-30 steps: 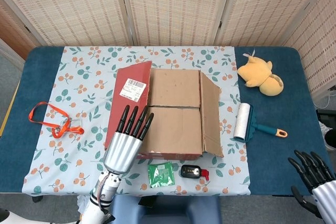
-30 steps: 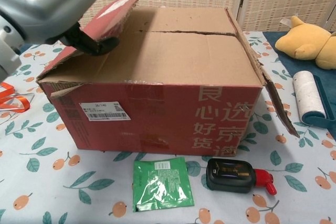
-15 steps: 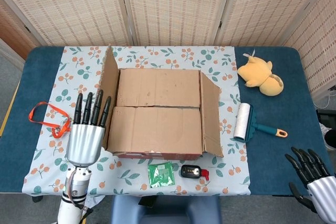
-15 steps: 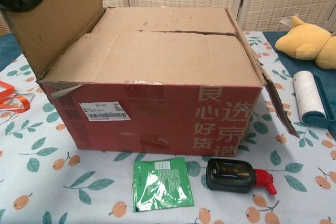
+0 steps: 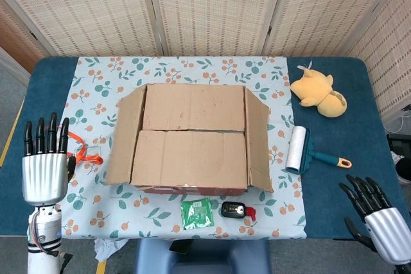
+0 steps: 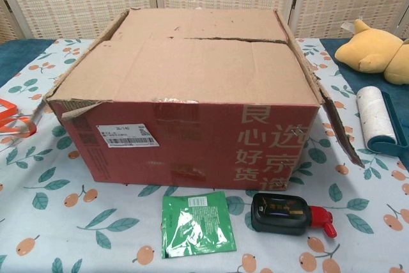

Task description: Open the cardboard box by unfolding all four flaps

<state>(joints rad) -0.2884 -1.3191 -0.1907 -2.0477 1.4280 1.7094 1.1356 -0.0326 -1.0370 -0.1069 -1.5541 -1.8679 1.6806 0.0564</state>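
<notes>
The cardboard box point(image 5: 192, 139) point(image 6: 185, 139) stands mid-table on the floral cloth. Its left flap point(image 5: 125, 136) and right flap point(image 5: 258, 139) point(image 6: 329, 113) are folded outward and slope down the sides. The far inner flap point(image 5: 194, 107) and near inner flap point(image 5: 189, 158) lie flat over the top and meet at a seam. My left hand point(image 5: 45, 158) hovers left of the box with fingers straight and apart, holding nothing. My right hand point(image 5: 372, 213) is low at the right, off the cloth, fingers spread and empty. The chest view shows neither hand.
An orange ribbon point(image 5: 80, 152) point(image 6: 13, 119) lies left of the box. A green packet point(image 5: 196, 214) point(image 6: 197, 223) and a black bottle with a red cap point(image 5: 236, 210) point(image 6: 287, 214) lie in front. A lint roller point(image 5: 298, 149) and a yellow plush point(image 5: 319, 94) sit right.
My left hand has let go of the left flap and drawn back to the left. The flap swung from over the box to upright and now lies folded outward.
</notes>
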